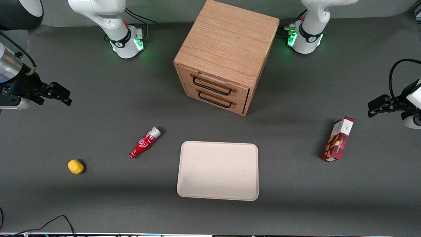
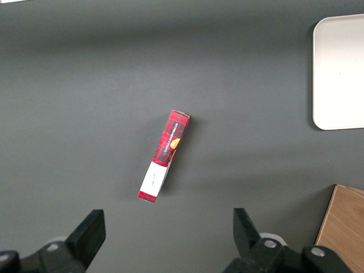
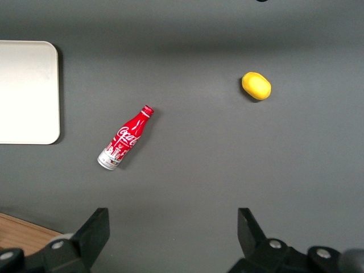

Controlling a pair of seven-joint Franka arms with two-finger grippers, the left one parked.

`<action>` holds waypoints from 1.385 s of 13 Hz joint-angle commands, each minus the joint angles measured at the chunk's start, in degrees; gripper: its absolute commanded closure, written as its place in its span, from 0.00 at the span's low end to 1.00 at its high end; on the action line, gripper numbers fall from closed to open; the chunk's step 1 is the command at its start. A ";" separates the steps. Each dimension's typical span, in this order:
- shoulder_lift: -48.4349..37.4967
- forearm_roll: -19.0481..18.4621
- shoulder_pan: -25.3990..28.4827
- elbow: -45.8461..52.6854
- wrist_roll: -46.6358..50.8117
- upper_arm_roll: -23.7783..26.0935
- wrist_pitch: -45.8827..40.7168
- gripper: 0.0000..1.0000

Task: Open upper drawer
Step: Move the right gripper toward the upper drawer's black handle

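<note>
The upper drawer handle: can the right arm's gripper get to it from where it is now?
Probably yes. The gripper, fingers open, hangs over bare table toward the working arm's end. Nothing stands between it and the upper drawer, whose handle faces the front camera unobstructed.

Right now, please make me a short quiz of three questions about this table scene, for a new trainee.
1. True or false: the upper drawer is shut.
2. Which lies nearer the front camera: the red bottle or the yellow object?
3. The open gripper hangs: A) at the drawer handle, B) away from the cabinet, toward the working arm's end, C) over the tray.

Key: 1 true; 2 the yellow object; 3 B.
</note>
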 commanded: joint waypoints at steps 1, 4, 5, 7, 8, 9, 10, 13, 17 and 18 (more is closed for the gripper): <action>-0.26 0.89 0.09 -0.31 0.39 -0.30 -0.20 0.00; 0.87 0.89 0.62 0.56 0.13 -0.30 -0.12 0.00; 2.01 0.97 0.62 2.48 0.13 0.48 -0.12 0.00; 4.56 1.06 1.06 5.92 0.04 4.42 -1.08 0.00; 6.05 1.06 1.32 7.76 0.04 6.79 -1.17 0.00; 7.63 0.97 1.93 9.60 0.04 9.95 -1.43 0.00; 9.48 1.06 2.11 10.75 0.04 12.68 -1.61 0.00; 15.71 0.45 4.13 15.49 0.13 21.29 -1.43 0.00; 24.15 -0.08 6.94 19.46 0.13 29.74 0.49 0.00; 25.82 -1.21 7.99 19.90 0.22 31.32 1.98 0.00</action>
